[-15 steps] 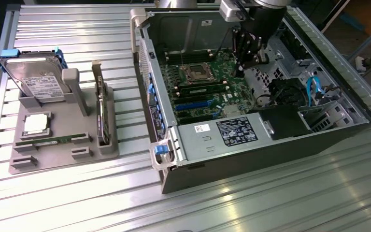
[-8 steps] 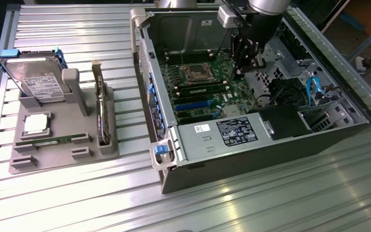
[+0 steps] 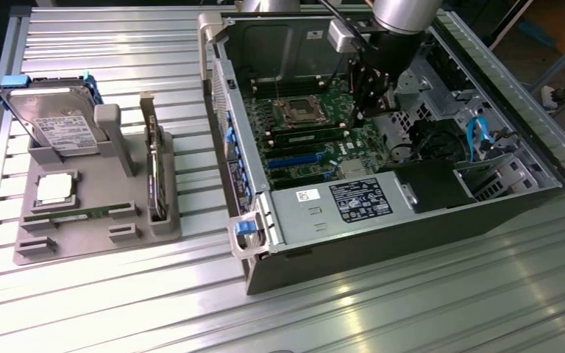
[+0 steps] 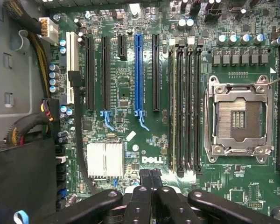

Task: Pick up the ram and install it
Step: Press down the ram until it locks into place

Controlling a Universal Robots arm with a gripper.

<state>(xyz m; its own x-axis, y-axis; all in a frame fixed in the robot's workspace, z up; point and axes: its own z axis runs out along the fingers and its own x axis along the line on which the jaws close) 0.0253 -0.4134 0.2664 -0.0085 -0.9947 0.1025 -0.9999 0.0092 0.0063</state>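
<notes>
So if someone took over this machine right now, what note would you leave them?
Gripper: shut, nothing visible between its fingers, poised inside the open computer case over the motherboard, close to the memory slots.
Ram: a green stick lies flat at the front of the grey tray, on the exterior view's left, apart from the arm.
Done: another green stick appears to stand in the slots; I cannot tell whether it was just installed.
Left: if the tray stick is the job's, both pick-up and install.
</notes>
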